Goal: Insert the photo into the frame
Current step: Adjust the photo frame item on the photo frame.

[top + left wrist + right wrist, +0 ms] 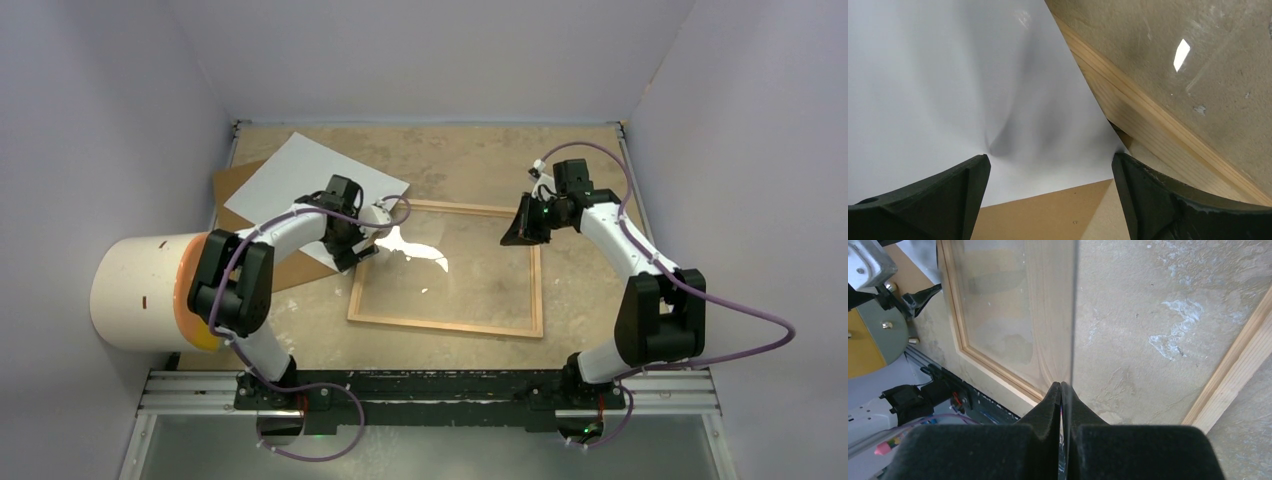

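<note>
White back up, the photo point(300, 180) lies toward the table's point(580, 150) far-left corner on a brown backing board point(235, 190). Its near corner reaches the left rail of the frame point(445, 325), which lies mid-table. The left gripper point(1050, 165) hangs wide apart over that corner. The right gripper point(1062, 390) pinches the edge of the glass pane point(450, 280).

Robotics laboratory test cell. Evidence: plain pale walls point(430, 50) closing in three sides of a scuffed, beige table point(580, 170); an aluminium rail point(440, 385) along the near edge with the left arm point(290, 235) and right arm point(625, 240) bolted to it side by side, both white-and-black and jointed; purple cables point(740, 345) looping from their bases. No household or shop fittings show, only bare bench hardware.
</note>
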Available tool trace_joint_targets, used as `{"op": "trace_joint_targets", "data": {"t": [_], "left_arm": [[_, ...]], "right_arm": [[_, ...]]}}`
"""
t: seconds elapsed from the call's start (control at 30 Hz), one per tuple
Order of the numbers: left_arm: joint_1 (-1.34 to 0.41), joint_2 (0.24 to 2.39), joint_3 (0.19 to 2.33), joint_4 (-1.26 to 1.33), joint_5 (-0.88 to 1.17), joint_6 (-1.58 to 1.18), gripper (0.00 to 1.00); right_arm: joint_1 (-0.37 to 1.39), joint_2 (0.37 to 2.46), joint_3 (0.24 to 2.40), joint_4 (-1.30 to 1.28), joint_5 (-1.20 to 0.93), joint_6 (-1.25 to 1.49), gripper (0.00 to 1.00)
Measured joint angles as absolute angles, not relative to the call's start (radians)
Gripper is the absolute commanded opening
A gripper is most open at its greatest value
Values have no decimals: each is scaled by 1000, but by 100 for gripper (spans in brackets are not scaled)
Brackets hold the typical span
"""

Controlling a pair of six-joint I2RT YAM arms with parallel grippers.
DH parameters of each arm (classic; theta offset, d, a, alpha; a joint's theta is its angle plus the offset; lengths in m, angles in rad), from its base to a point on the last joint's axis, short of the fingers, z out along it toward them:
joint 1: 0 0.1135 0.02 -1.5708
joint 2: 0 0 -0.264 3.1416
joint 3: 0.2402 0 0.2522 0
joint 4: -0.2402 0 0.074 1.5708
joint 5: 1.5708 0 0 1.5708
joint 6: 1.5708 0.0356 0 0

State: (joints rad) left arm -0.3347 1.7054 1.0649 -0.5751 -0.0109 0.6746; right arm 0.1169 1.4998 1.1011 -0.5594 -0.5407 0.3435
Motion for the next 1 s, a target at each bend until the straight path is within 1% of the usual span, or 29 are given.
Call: {"op": "trace_joint_targets", "data": {"t": [0.23,0.4,0.63,1.0], "left_arm": [[-334,1752,1116,-532,-32,667,100],[-334,1865,1231,-479,-59,639,100],[-333,1968,1360,-408,-100,585,100],[-351,1951,1340,-441,23,556,100]], "right_arm": [[110,1486,1072,-538,-541,349,0],[96,1481,1060,-529,-541,351,0],[79,1473,1049,-529,-542,350,0],[68,1462,1049,-533,-559,350,0]]}}
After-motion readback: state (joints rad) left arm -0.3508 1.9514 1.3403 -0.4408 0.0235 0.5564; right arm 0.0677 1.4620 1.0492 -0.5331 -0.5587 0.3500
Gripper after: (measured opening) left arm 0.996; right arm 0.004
